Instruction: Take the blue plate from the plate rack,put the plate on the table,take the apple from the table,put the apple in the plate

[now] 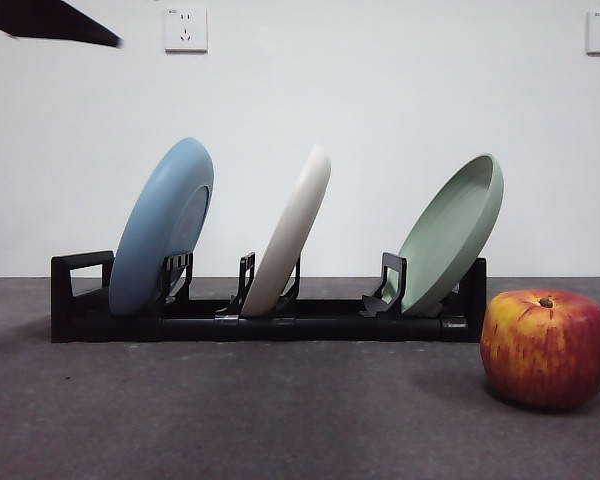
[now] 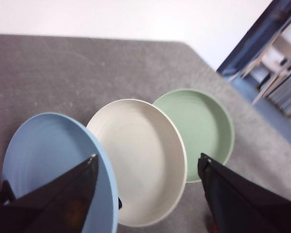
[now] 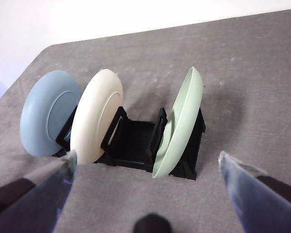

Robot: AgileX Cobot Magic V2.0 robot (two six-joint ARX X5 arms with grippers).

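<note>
The blue plate (image 1: 160, 230) leans in the left-end slot of the black plate rack (image 1: 280, 325). The red apple (image 1: 545, 345) sits on the table (image 1: 230, 420), just to the right of the rack. My left gripper (image 2: 148, 160) is open and empty, high above the row of plates, with one jaw over the blue plate (image 2: 43, 160). My right gripper (image 3: 146, 158) is open and empty, above and clear of the rack (image 3: 136, 141), looking at the back of the blue plate (image 3: 48, 114). The apple is out of view in the right wrist view.
A cream-white plate (image 1: 290, 235) stands in the rack's middle slot and a sage-green plate (image 1: 450, 235) in the right one. A black arm tip (image 1: 50, 22) shows at the top left corner. The table edge (image 2: 218, 73) runs beyond the green plate (image 2: 199, 126).
</note>
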